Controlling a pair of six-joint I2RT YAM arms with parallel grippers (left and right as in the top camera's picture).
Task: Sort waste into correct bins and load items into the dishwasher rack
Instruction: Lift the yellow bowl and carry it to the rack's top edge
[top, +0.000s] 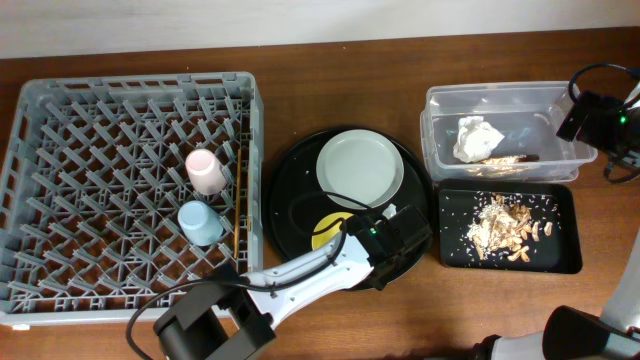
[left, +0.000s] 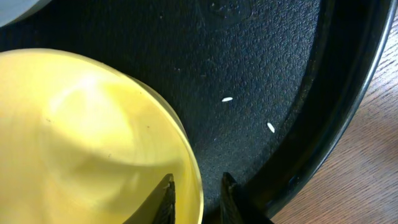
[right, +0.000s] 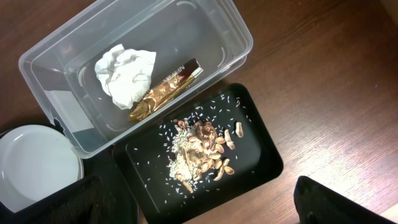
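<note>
The small yellow bowl (top: 328, 230) (left: 81, 143) sits on the round black tray, partly under my left arm. My left gripper (top: 392, 236) (left: 198, 199) is nearly closed with one finger inside the bowl's rim and one outside, a small gap showing at the outer finger. The pale plate (top: 360, 167) (right: 31, 165) lies on the same tray. The pink cup (top: 203, 170), light blue cup (top: 200, 222) and chopsticks (top: 238, 200) are in the grey dishwasher rack (top: 60, 110). The clear tub (top: 440, 135) (right: 205, 25) holds the white napkin (top: 477, 138) (right: 124, 74) and gold wrapper (top: 505, 162) (right: 165, 87). The shallow black tray (top: 555, 250) (right: 255, 162) holds the tan scraps (top: 505, 225) (right: 202, 152). My right gripper (top: 595, 118) (right: 199, 205) is open and empty, high above the bins.
The large round black tray (top: 290, 200) (left: 261, 56) carries the bowl and plate, with two rice grains (left: 249, 112) on it. Its raised rim (left: 348, 106) is just right of my left fingers. Bare wooden table (top: 600, 220) lies right of the bins.
</note>
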